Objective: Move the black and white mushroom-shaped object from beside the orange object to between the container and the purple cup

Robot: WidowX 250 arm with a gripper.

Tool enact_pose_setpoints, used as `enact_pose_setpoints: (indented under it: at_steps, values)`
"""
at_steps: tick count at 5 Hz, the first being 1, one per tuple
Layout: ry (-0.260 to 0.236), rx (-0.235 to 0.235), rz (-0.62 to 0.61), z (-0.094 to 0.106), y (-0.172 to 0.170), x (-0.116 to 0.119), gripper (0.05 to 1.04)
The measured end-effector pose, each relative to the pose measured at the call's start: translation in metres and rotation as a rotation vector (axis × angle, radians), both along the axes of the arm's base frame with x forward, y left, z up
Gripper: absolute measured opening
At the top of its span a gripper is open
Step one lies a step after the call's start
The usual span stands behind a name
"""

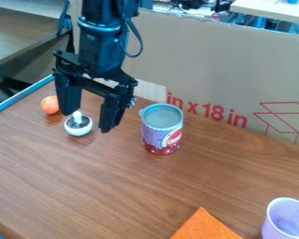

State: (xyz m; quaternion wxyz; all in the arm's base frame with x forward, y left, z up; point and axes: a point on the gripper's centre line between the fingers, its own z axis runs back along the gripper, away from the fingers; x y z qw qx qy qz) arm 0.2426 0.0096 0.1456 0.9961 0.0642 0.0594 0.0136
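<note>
Hanging open, tool (pixel 87 122) near a knobbed ball (pixel 78 128)

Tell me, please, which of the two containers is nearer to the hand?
The purple and red can, which stands close to the hand. The other, a light purple cup, is at the lower right corner.

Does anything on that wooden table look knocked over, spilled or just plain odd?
Nothing stands out. The can and the lilac cup stand upright, with no spill visible around them. The orange ball and knobbed white object near the open end effector show no visible damage. The orange cloth looks flat.
</note>
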Motion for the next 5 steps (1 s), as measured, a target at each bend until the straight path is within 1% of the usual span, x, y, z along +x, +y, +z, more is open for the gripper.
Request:
enact_pose_setpoints:
  at_steps: [1,2,3,4,5]
  values:
    - [0.018,0.001,0.0,-0.004,0.0,0.0,1.001]
    - [0.038,-0.01,0.013,-0.012,0.018,0.02,1.001]
    - [0.025,-0.024,0.012,-0.018,0.044,0.042,1.001]
    - [0.029,-0.049,-0.001,-0.03,0.063,0.053,1.001]
    - [0.054,-0.069,0.002,-0.048,0.078,0.061,1.001]
